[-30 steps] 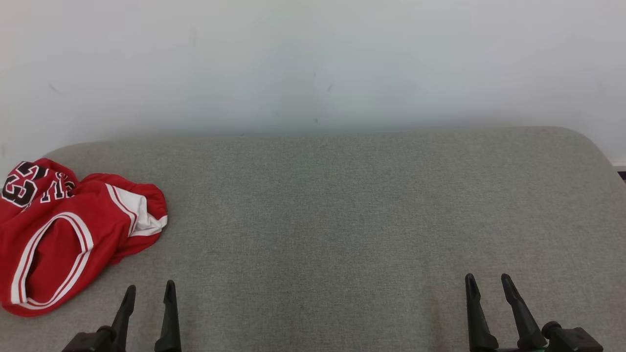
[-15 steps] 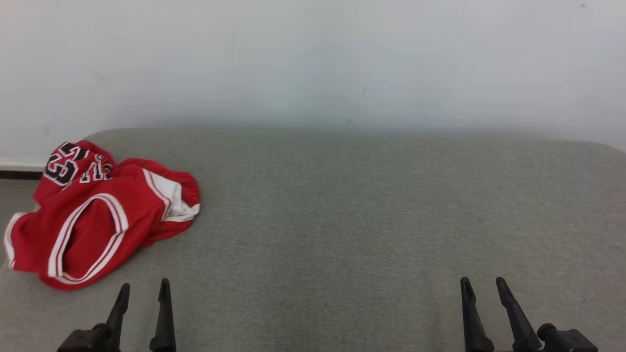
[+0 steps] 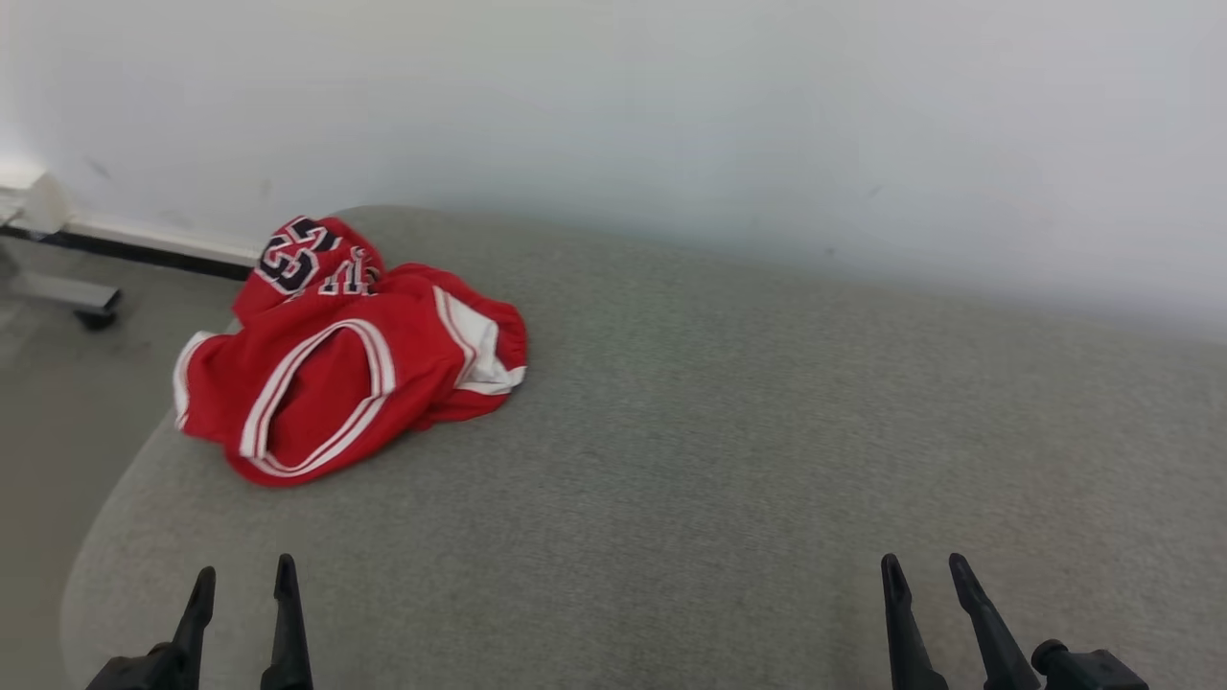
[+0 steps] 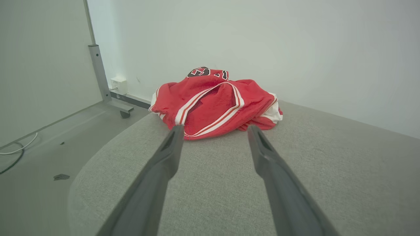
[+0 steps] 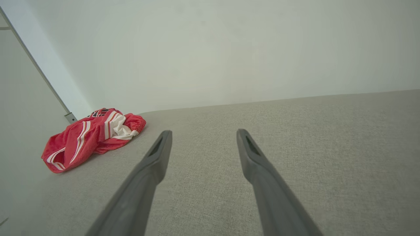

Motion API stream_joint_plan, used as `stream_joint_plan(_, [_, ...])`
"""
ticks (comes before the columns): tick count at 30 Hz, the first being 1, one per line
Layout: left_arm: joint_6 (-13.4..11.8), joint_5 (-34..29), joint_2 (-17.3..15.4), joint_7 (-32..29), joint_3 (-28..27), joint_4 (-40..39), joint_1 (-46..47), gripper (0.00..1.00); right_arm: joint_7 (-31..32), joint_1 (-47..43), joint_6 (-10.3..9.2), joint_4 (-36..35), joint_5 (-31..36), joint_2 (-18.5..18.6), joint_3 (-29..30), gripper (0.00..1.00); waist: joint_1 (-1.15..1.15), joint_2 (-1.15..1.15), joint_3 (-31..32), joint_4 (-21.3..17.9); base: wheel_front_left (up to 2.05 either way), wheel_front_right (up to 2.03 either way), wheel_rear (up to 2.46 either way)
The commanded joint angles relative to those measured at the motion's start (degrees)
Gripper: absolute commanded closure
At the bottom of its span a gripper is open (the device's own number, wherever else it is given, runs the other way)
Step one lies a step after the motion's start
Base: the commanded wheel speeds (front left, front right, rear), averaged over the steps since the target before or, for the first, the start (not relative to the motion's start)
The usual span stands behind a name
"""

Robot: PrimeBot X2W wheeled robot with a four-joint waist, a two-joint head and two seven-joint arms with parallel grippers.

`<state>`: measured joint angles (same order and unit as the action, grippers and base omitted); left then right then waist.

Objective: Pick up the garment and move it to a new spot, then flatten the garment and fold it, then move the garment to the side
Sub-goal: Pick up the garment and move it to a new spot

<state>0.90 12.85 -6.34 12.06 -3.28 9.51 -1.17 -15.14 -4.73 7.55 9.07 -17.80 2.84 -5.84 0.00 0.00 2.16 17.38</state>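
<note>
The head has swung left, centring the jersey (image 3: pixel 345 383), which lies crumpled ahead of the open, empty left end effector (image 3: pixel 244 567), the right end effector (image 3: pixel 923 561) likewise open; a clumsy nudge could push it off the table (image 3: pixel 719 431) edge.

One garment (image 3: pixel 331 379), one table (image 3: pixel 719 460), two pairs of jaws.
</note>
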Motion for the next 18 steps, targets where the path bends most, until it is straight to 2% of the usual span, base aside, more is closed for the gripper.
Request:
stream_joint_plan(1, [-0.3, 0.0, -0.3, 0.1, -0.2, -0.1, -0.4, 0.00, 0.0, -0.1, -0.12, 0.1, -0.4, 0.1, -0.1, 0.00, 0.00, 0.00, 0.2, 3.8, 0.00, 0.00, 0.00])
stream_joint_plan(12, [-1.1, 0.6, -0.8, 0.3, -0.4, -0.2, -0.9, 0.00, 0.0, 0.3, -0.12, 0.9, -0.9, 0.1, -1.5, 0.00, 0.00, 0.00, 0.4, 9.9, 0.00, 0.00, 0.00])
stream_joint_plan(18, [-1.9, 1.3, -0.7, 1.0, -1.1, -0.5, -1.6, 0.00, 0.0, 1.4, -0.12, 1.7, -0.4, 0.1, -2.9, 0.00, 0.00, 0.00, -0.2, 11.1, 0.00, 0.00, 0.00])
